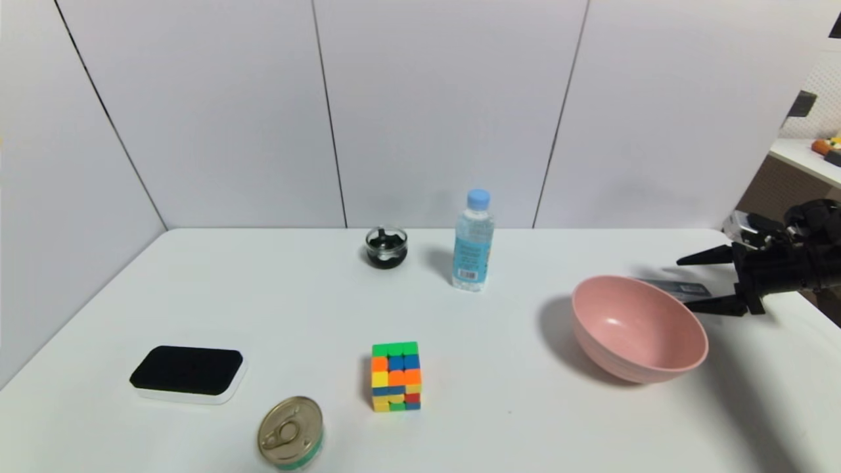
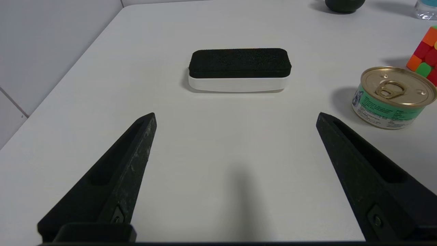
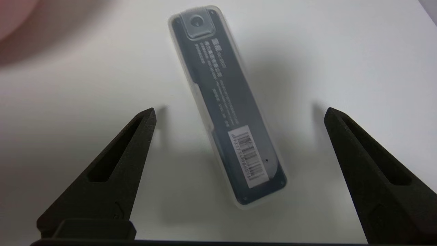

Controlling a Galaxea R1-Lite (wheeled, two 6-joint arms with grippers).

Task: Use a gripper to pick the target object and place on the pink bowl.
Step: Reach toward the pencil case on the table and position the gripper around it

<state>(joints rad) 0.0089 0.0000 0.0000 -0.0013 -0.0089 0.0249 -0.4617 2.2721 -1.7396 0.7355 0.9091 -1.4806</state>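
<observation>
The slim dark grey case (image 3: 228, 106) with a white barcode label lies flat on the white table, just behind the pink bowl's (image 1: 638, 327) far right rim; in the head view only part of the case (image 1: 677, 288) shows. My right gripper (image 1: 690, 284) hovers open over the case's near end, one finger on each side and neither touching; in its wrist view the right gripper (image 3: 239, 114) straddles the labelled end. The bowl is empty. My left gripper (image 2: 235, 118) is open over bare table in front of the eraser pad, outside the head view.
A black-topped white eraser pad (image 1: 187, 373), a gold-lidded tin (image 1: 290, 432) and a colour cube (image 1: 395, 376) sit at the front left and middle. A glass dish (image 1: 386, 247) and a water bottle (image 1: 473, 240) stand at the back. The table's right edge (image 1: 818, 309) runs just beyond the right gripper.
</observation>
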